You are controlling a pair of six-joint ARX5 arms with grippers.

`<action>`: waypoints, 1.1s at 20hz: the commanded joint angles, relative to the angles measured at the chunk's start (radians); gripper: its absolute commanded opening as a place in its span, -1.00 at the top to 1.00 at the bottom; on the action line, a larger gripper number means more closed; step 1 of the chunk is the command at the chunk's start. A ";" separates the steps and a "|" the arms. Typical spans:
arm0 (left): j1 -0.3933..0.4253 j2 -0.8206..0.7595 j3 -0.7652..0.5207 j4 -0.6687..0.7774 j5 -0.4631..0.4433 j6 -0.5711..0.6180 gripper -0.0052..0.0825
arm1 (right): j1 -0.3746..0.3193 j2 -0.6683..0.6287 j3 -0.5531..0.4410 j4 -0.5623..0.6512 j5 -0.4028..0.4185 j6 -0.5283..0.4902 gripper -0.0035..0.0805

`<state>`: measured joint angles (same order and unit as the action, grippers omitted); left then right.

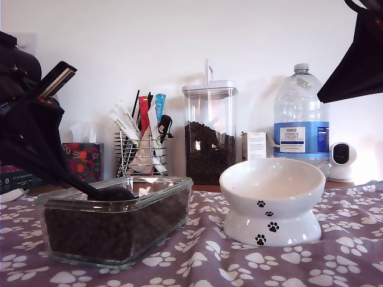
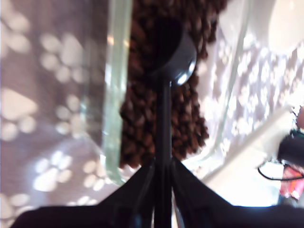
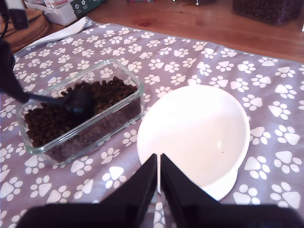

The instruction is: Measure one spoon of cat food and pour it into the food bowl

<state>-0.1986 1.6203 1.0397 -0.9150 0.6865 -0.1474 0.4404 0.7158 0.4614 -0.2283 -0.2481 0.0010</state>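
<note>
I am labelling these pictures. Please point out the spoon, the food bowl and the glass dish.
spoon (image 3: 79, 102): second wrist view, on its round cup.
food bowl (image 1: 272, 179): exterior view, on its outer wall.
glass dish (image 1: 149, 224): exterior view, on its front wall.

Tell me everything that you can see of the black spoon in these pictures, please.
The spoon is black and looks like glossy plastic, with a small round deep cup and a long, thin, straight handle. My first gripper is closed on the handle's end. The cup rests on the cat food inside the rectangular clear glass dish, at the exterior view's left. Whether the cup holds pellets cannot be seen.
</note>
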 commanded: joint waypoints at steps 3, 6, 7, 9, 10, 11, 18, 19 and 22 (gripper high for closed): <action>0.021 0.024 0.037 -0.008 -0.015 -0.007 0.93 | 0.005 0.002 -0.016 0.009 -0.034 0.002 0.94; 0.018 0.024 0.037 -0.032 -0.064 0.015 0.93 | 0.005 0.002 -0.016 0.008 -0.039 0.002 0.94; 0.012 0.024 0.037 -0.035 -0.108 0.018 0.93 | 0.005 0.002 -0.016 0.008 -0.041 0.002 0.94; -0.004 0.024 0.037 -0.029 -0.179 0.025 0.93 | 0.005 0.001 -0.016 0.008 -0.042 0.002 0.94; -0.013 0.024 0.037 -0.016 -0.196 0.025 0.93 | 0.006 0.002 -0.016 0.009 -0.042 0.002 0.94; -0.022 0.024 0.037 0.005 -0.213 0.024 0.93 | 0.007 0.002 -0.016 0.009 -0.042 0.002 0.94; -0.092 0.024 0.054 0.085 -0.337 0.027 0.93 | 0.040 0.002 -0.016 0.010 -0.041 -0.002 0.94; -0.101 0.023 0.059 0.085 -0.353 0.034 0.93 | 0.044 0.002 -0.016 0.010 -0.041 -0.002 0.94; -0.132 0.023 0.074 0.082 -0.405 0.054 0.93 | 0.045 0.002 -0.016 0.015 -0.041 -0.002 0.94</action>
<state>-0.3397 1.6184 1.1156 -0.8452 0.3347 -0.0914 0.4797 0.7158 0.4614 -0.2241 -0.2829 -0.0002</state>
